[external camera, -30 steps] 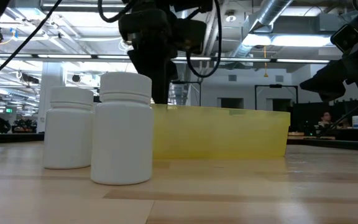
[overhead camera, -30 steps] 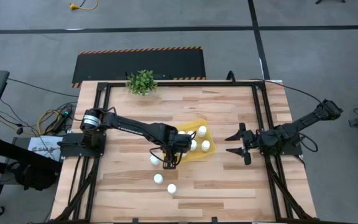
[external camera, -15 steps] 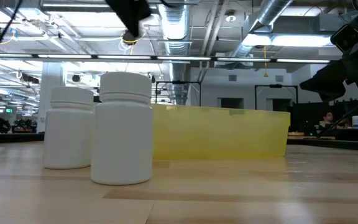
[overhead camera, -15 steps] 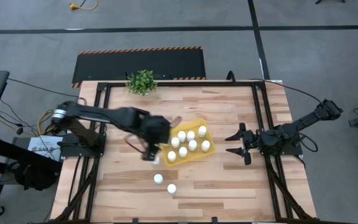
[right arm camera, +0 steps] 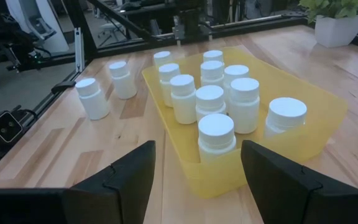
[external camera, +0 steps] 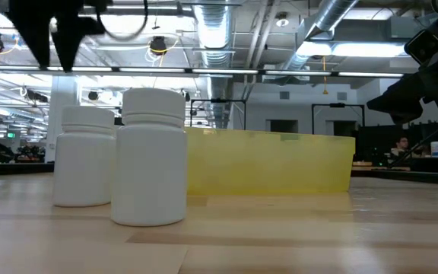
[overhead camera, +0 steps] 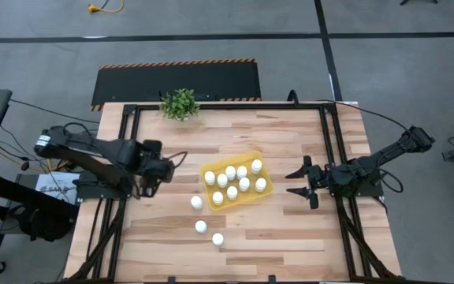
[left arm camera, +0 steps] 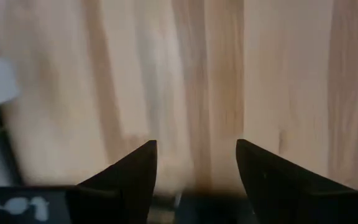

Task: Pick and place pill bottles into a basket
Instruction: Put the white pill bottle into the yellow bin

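The yellow basket (overhead camera: pixel 250 198) lies mid-table and holds several upright white pill bottles (overhead camera: pixel 232 192); they also show in the right wrist view (right arm camera: pixel 210 99). Three more bottles stand on the wood near the basket's near left side (overhead camera: pixel 197 202), (overhead camera: pixel 201 226), (overhead camera: pixel 217 238); two of them fill the left of the low view (external camera: pixel 152 156). My left gripper (overhead camera: pixel 168 169) is open and empty, over bare wood left of the basket (left arm camera: pixel 196 155). My right gripper (overhead camera: pixel 296 182) is open and empty, right of the basket (right arm camera: pixel 197 180).
A small green potted plant (overhead camera: pixel 180 103) stands at the table's far edge, left of centre. Black frame rails (overhead camera: pixel 328 150) run along the table's left, right and far sides. Bare wood lies between the basket and each gripper.
My left gripper has drawn back from the basket's near left corner toward the table's left edge, holding nothing. The basket's bottles, partly hidden under the arm before, now show standing in rows. The three loose bottles have stayed in place.
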Controlling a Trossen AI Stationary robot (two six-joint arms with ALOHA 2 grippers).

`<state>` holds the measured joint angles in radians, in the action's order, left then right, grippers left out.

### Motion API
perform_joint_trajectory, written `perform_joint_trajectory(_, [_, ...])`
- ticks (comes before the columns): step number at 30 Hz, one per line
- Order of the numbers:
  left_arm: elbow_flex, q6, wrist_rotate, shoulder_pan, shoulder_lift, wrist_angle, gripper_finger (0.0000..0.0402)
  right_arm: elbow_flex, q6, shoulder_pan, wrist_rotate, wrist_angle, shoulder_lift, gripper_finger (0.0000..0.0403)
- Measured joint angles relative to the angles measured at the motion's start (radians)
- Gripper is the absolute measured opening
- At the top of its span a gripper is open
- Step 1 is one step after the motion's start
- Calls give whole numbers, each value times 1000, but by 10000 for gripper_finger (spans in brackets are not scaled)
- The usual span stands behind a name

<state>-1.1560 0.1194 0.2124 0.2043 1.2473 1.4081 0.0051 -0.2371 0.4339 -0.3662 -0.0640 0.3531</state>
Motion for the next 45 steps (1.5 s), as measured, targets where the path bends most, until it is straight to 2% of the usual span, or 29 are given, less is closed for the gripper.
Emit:
perform_joint_trajectory(5, [192, 2, -66, 11, -15, -316, 208, 0, 0, 0, 0, 0, 0, 230])
perform_joint_trajectory(13, [262, 38, -70, 29, -1, -465, 208, 0, 0, 0, 0, 0, 0, 230])
perform_joint_trajectory(22, [262, 85, -179, 48, 42, -595, 219, 0, 0, 0, 0, 0, 0, 230])
perform_joint_trajectory(31, [147, 83, -170, 51, 161, -599, 272, 0, 0, 0, 0, 0, 0, 230])
perform_joint_trajectory(45, [20, 122, -206, 50, 329, -594, 277, 0, 0, 0, 0, 0, 0, 230])
